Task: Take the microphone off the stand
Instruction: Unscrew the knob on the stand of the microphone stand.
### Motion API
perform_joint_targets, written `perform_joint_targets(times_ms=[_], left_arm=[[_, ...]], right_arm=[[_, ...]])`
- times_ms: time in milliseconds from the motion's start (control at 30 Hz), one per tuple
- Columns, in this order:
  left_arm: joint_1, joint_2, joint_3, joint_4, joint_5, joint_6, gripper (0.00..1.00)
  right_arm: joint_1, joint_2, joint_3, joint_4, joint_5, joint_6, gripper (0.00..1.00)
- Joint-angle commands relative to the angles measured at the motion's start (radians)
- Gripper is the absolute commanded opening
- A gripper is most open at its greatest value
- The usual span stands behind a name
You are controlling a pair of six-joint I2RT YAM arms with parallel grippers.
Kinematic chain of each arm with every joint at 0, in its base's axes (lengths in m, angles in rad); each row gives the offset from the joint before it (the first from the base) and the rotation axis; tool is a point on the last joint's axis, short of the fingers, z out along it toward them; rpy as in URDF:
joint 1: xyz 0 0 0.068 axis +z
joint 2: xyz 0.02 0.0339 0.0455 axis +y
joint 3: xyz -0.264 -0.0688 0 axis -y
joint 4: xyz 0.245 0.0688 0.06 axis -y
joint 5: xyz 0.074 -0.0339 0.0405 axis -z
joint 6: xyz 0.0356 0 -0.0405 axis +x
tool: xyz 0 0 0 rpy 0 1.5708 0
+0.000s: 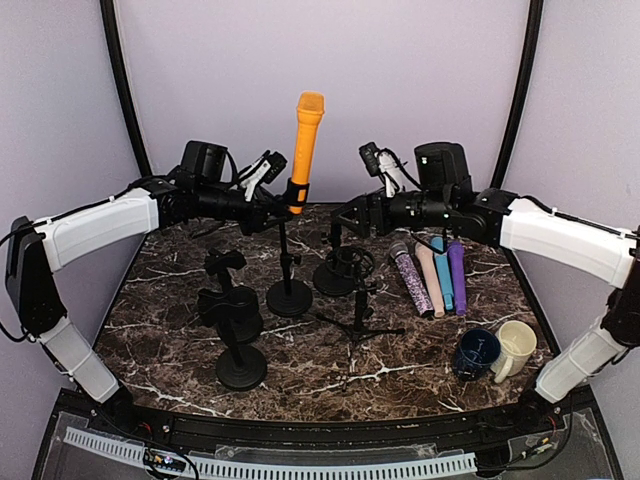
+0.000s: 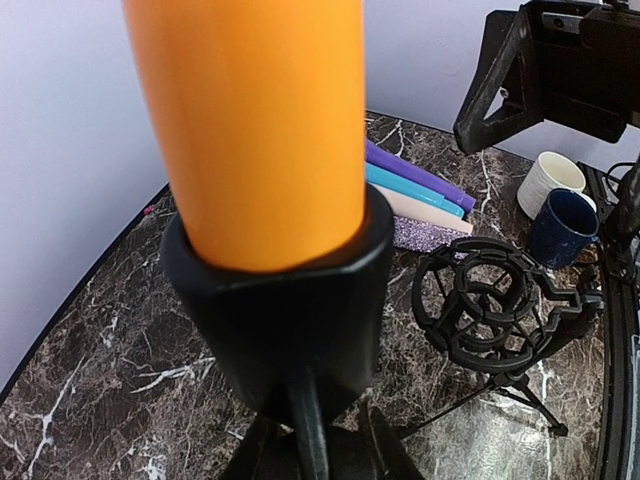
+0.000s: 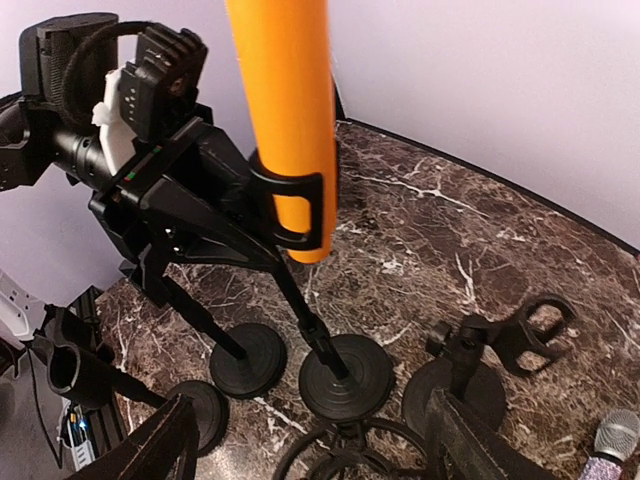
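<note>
Orange microphone [image 1: 306, 140] stands nearly upright, head up, its lower end seated in the black clip [image 2: 280, 330] of the stand [image 1: 289, 297]; the stand's round base rests on the dark marble worktop [image 1: 330, 375] (white veins run all through it).

The left end effector [image 1: 272, 207] reaches in from the stand's left at its neck, just under the clip, with its fingers drawn in narrow on the stem; it touches the stand and not the orange body. The right end effector [image 1: 343, 226] hangs to the stand's right, about level with the clip and apart from it; its fingers are spread wide with nothing between them.

A shock-mount holder on a tripod [image 2: 495, 305] sits just right of the stand's base; two empty clip stands [image 1: 232, 300] [image 1: 240, 370] stand to its left and nearer the arms.

Further right of the stand, four microphones lie side by side: glittery [image 1: 410, 280], cream [image 1: 430, 280], blue [image 1: 443, 272] and purple [image 1: 457, 277]. Nearer the arms than these, well right of the stand, a dark blue mug [image 1: 476, 352] and a cream mug [image 1: 517, 345] sit just beside each other.
</note>
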Motion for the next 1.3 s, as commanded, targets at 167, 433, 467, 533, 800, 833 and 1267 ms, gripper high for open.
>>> perform_joint_targets(times_ms=[167, 433, 467, 533, 800, 833, 1267], left_arm=[[0.085, -0.063, -0.018, 0.051, 0.071, 0.054, 0.0], [0.157, -0.104, -0.075, 0.128, 0.135, -0.011, 0.0], [0.166, -0.107, -0.082, 0.151, 0.148, -0.025, 0.0], [0.171, -0.111, -0.096, 0.173, 0.163, -0.036, 0.0], [0.172, -0.101, -0.107, 0.199, 0.181, -0.058, 0.0], [0.172, -0.102, -0.11, 0.205, 0.181, -0.058, 0.0], [0.172, -0.085, -0.125, 0.205, 0.186, -0.051, 0.0]], right_arm=[[0.088, 0.203, 0.193, -0.02, -0.024, -0.063, 0.76], [0.1, 0.388, 0.37, -0.091, -0.036, -0.105, 0.72], [0.1, 0.408, 0.388, -0.098, -0.033, -0.112, 0.71], [0.102, 0.442, 0.426, -0.109, -0.027, -0.126, 0.69], [0.102, 0.592, 0.565, -0.112, -0.063, -0.102, 0.65], [0.102, 0.608, 0.577, -0.111, -0.069, -0.098, 0.64], [0.102, 0.684, 0.574, -0.04, -0.085, -0.061, 0.48]])
